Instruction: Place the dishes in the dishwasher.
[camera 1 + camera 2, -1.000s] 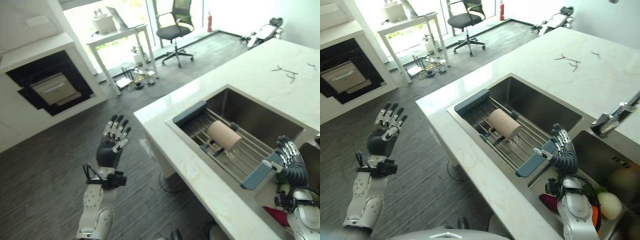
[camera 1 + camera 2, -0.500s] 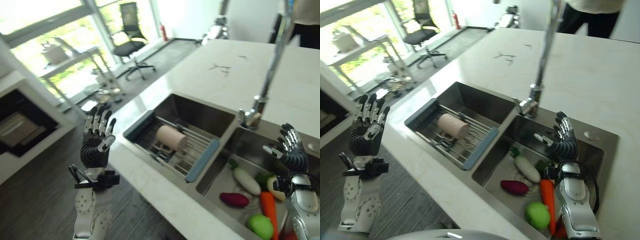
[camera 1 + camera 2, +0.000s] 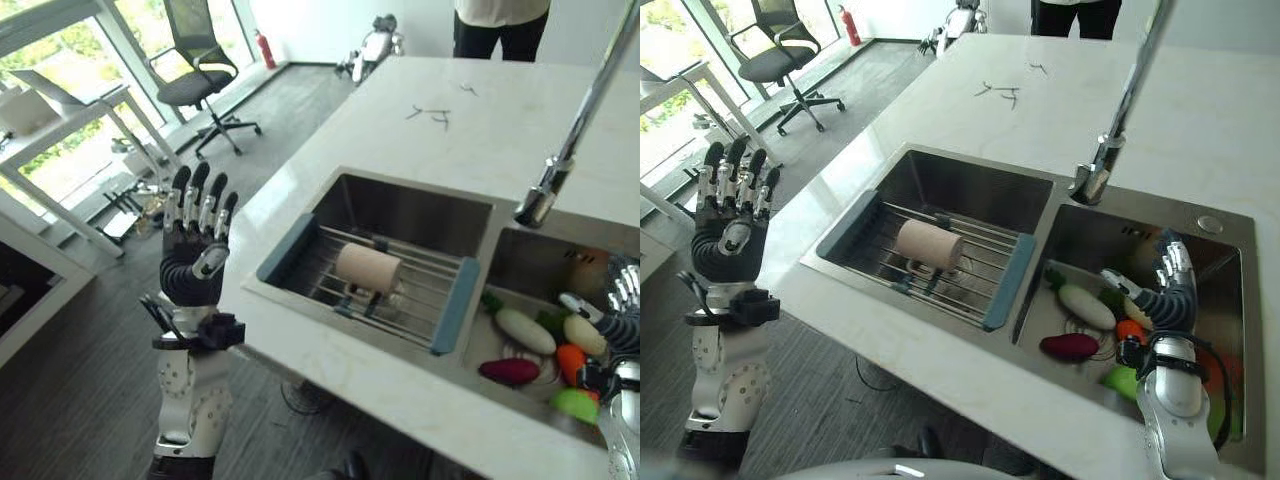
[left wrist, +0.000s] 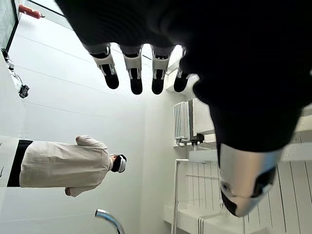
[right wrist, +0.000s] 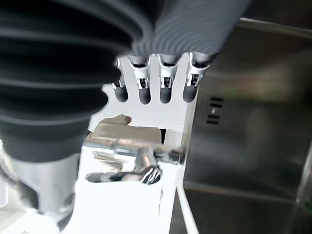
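Note:
A beige mug (image 3: 929, 243) lies on its side on a roll-up drying rack (image 3: 985, 248) with blue-grey end bars, laid across the left sink basin (image 3: 955, 185). My left hand (image 3: 730, 228) is raised off the counter's left edge, above the floor, with straight fingers (image 4: 135, 73) and nothing in it. My right hand (image 3: 1171, 296) hovers over the right basin, its fingers (image 5: 165, 83) straight too and holding nothing. Both hands are well apart from the mug.
The right basin holds a white radish (image 3: 1085, 305), a purple eggplant (image 3: 1068, 346), a carrot (image 3: 570, 361) and a green fruit (image 3: 575, 404). A tall faucet (image 3: 1118, 115) rises behind the sinks. A person (image 3: 1075, 14) stands across the white counter (image 3: 940, 110). An office chair (image 3: 200, 68) stands far left.
The camera has swung right and closer over the sink; the dark wall appliance has partly left the view. Both hands stay raised and open, the right one now over the vegetable basin.

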Tool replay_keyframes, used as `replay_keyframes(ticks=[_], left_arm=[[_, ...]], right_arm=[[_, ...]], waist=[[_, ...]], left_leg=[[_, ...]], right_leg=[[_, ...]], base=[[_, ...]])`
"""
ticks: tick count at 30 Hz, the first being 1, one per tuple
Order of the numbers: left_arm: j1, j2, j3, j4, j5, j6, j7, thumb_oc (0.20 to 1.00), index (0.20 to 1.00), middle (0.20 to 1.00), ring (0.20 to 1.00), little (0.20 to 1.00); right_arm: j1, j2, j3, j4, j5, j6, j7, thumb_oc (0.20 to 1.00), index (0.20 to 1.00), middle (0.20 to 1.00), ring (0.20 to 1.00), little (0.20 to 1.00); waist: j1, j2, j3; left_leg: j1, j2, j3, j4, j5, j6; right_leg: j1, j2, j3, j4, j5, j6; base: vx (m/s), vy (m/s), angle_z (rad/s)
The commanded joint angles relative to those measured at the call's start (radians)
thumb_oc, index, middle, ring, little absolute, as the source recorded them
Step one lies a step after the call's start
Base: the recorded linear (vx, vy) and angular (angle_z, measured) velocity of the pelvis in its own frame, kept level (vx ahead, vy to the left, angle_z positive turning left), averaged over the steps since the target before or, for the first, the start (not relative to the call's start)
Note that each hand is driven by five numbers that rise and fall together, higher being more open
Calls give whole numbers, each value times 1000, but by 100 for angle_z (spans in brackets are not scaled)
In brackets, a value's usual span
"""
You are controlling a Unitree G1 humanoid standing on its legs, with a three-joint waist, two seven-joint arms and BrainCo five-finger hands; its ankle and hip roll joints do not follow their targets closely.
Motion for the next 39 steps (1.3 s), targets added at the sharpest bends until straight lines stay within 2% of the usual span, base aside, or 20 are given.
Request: replay_keyframes(ticks=[1, 3, 7, 10, 17, 19, 20, 21, 23, 24, 25, 26, 28, 29, 30, 32, 34, 35, 36, 39], left_arm=[[-6, 52, 38, -81, 16, -34, -21, 1000, 1000, 1000, 1000, 1000], [-18, 56, 11, -68, 33, -44, -13, 1000, 1000, 1000, 1000, 1000], [-9, 53, 15, -67, 60, -14, -32, 1000, 1000, 1000, 1000, 1000], [5, 53, 21, -65, 83, -3, -33, 1000, 1000, 1000, 1000, 1000], [1, 54, 45, -61, 43, 36, -37, 1000, 1000, 1000, 1000, 1000], [1, 47, 46, -67, -30, 45, -63, 1000, 1000, 1000, 1000, 1000], [-4, 37, 42, -69, -56, 35, -73, 1000, 1000, 1000, 1000, 1000], [-6, 27, 35, -75, -61, 24, -76, 1000, 1000, 1000, 1000, 1000], [-2, 13, 29, -87, -65, 19, -83, 1000, 1000, 1000, 1000, 1000], [-1, 0, 22, -90, -55, 13, -83, 1000, 1000, 1000, 1000, 1000], [13, -4, 20, -95, -54, -7, -80, 1000, 1000, 1000, 1000, 1000], [27, 1, 26, -104, -71, -22, -72, 1000, 1000, 1000, 1000, 1000], [9, 2, 31, -82, -93, -39, -115, 1000, 1000, 1000, 1000, 1000], [-13, 14, 9, -64, -72, -27, -137, 1000, 1000, 1000, 1000, 1000], [-26, 20, -5, -64, -87, -7, -151, 1000, 1000, 1000, 1000, 1000], [-35, 34, -14, -75, -51, -2, -142, 1000, 1000, 1000, 1000, 1000], [-45, 46, -5, -76, -42, 6, -121, 1000, 1000, 1000, 1000, 1000], [-69, 72, -11, -60, -7, -7, -96, 1000, 1000, 1000, 1000, 1000], [-79, 83, -16, -53, 17, -12, -82, 1000, 1000, 1000, 1000, 1000], [-103, 98, -27, -56, 61, 8, -42, 1000, 1000, 1000, 1000, 1000]], right_arm=[[-50, -20, -48, -11, -24, -59, -35, 1000, 1000, 1000, 1000, 1000], [-54, -31, -46, 4, -8, -72, -52, 1000, 1000, 1000, 1000, 1000], [-41, -59, -58, 22, 17, -94, -56, 1000, 1000, 1000, 1000, 1000], [-54, -53, -49, 17, -1, -100, -54, 1000, 1000, 1000, 1000, 1000], [-56, -39, -36, -1, -30, -56, -51, 1000, 1000, 1000, 1000, 1000], [-52, -45, -40, 10, -34, -56, -36, 1000, 1000, 1000, 1000, 1000], [-54, -56, -43, 12, -41, -57, -34, 1000, 1000, 1000, 1000, 1000], [-59, -68, -46, 10, -48, -51, -38, 1000, 1000, 1000, 1000, 1000], [-71, -83, -52, 9, -54, -40, -44, 1000, 1000, 1000, 1000, 1000], [-97, -94, -57, 15, -50, -29, -38, 1000, 1000, 1000, 1000, 1000], [-113, -100, -74, 30, -47, -37, -12, 1000, 1000, 1000, 1000, 1000], [-102, -112, -85, 19, -31, -40, 3, 1000, 1000, 1000, 1000, 1000], [-100, -126, -107, -3, -30, -25, -9, 1000, 1000, 1000, 1000, 1000], [-100, -108, -112, -13, 32, -6, -30, 1000, 1000, 1000, 1000, 1000], [-83, -74, -114, -28, 140, -14, -32, 1000, 1000, 1000, 1000, 1000], [-33, -1, -75, -55, 117, -50, 9, 1000, 1000, 1000, 1000, 1000], [-52, 17, -36, -55, 86, -50, 15, 1000, 1000, 1000, 1000, 1000], [-83, 14, -22, -30, 91, -53, 11, 1000, 1000, 1000, 1000, 1000], [-90, 11, -19, -24, 87, -52, 6, 1000, 1000, 1000, 1000, 1000], [-89, -7, -8, -22, 68, -48, -8, 1000, 1000, 1000, 1000, 1000]], waist=[[-28, -17, 11], [-33, -31, 5], [-31, -37, -7], [-19, -34, -16], [-36, -16, -41], [-39, -12, -31], [-36, -23, -14], [-26, -38, 6], [-13, -48, 26], [-18, -43, 34], [-28, -27, 30], [-31, -16, 16], [-53, -2, -2], [-63, -1, -2], [-63, -8, -3], [-68, -12, 1], [-61, -6, 5], [-61, -10, 12], [-61, -15, 8], [-57, -32, -4]], left_leg=[[-45, 72, -137, 133, -120, -60], [-66, 39, -157, 133, -108, -56], [-68, 28, -142, 133, -91, -54], [-48, 35, -105, 133, -101, -58], [-12, 30, -72, 133, -121, -51], [23, 18, -27, 133, -110, -53], [37, -5, -9, 133, -62, -64], [31, -29, -31, 133, 29, -91], [-4, -16, -68, 133, 126, -128], [-17, 41, -70, 133, 85, -129], [-17, 127, -103, 133, -4, -126], [-57, 191, -196, 133, -27, -141], [-78, 240, -207, 133, -20, -184], [-74, 222, -171, 133, -30, -181], [-74, 193, -158, 133, -39, -167], [-58, 135, -162, 133, -65, -121], [-41, 130, -145, 133, -77, -99], [-35, 128, -129, 133, -81, -96], [-38, 120, -127, 133, -82, -95], [-55, 84, -138, 133, -90, -78]], right_leg=[[130, 205, 98, -193, 113, 58], [103, 270, 144, -193, 68, 28], [103, 265, 160, -193, 62, 23], [120, 233, 114, -193, 54, 31], [119, 257, 153, -193, 43, 23], [129, 263, 162, -193, 34, 14], [140, 259, 183, -193, 31, 3], [150, 250, 207, -193, 31, -8], [144, 234, 227, -193, 43, -11], [134, 225, 240, -193, 51, 1], [121, 219, 260, -193, 57, 18], [107, 203, 285, -193, 60, 32], [95, 140, 285, -193, 64, 76], [96, 77, 263, -193, 99, 109], [112, 34, 234, -193, 128, 119], [142, 39, 185, -193, 226, 103], [150, 57, 120, -193, 245, 96], [132, 129, 134, -193, 152, 81], [118, 151, 145, -193, 121, 75], [81, 149, 196, -193, 117, 79]], base=[[-13, 54, -73], [-13, 12, -13], [10, -28, 40], [16, -27, 19], [56, -93, -5], [73, -98, -10], [87, -85, -14], [65, -48, -23], [28, 96, -48], [118, 426, -64], [225, 685, -59], [323, 861, -62], [334, 965, -82], [282, 982, -31], [269, 883, 45], [208, 568, 81], [127, 322, 4], [61, 175, -67], [2, 41, -96], [5, -35, -24]])
